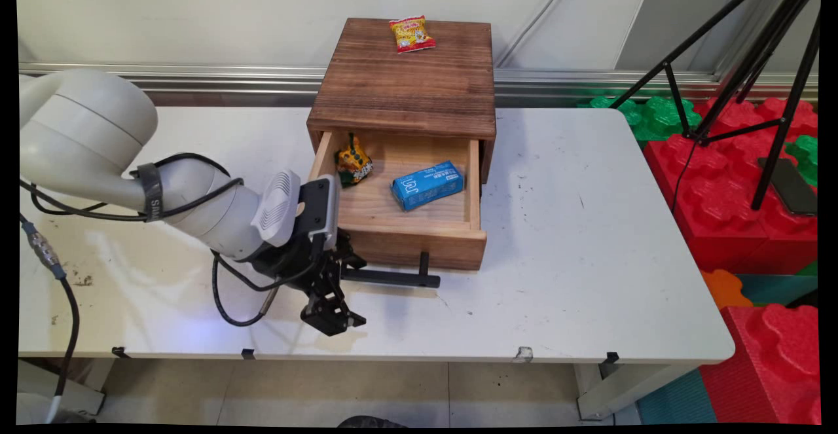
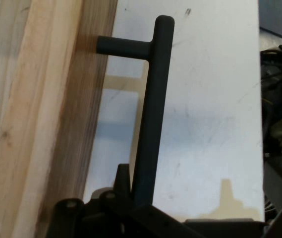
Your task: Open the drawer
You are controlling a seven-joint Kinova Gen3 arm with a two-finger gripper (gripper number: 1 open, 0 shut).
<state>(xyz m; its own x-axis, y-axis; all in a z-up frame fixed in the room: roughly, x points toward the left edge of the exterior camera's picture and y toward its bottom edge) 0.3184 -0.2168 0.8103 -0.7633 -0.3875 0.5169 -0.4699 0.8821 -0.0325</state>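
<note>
Robot lab, white arm (image 1: 98, 152) at a worn table (image 1: 589, 277), tripod (image 1: 753, 61) over foam blocks (image 1: 720, 205) right

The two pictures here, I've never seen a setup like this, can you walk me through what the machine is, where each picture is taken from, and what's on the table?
The white machine is a robot arm ending in a black two-finger gripper. The wide picture comes from a fixed camera above the table's near side. The close-up comes from a camera on the hand itself, looking along the gripper.

On the white table stands a wooden box with its drawer pulled open. Inside lie a blue carton and a small yellow snack packet. A snack packet lies on top of the box.

The gripper is at one end of the drawer's black bar handle. The handle runs between its fingers, but they are open, not clamped on it.
</note>
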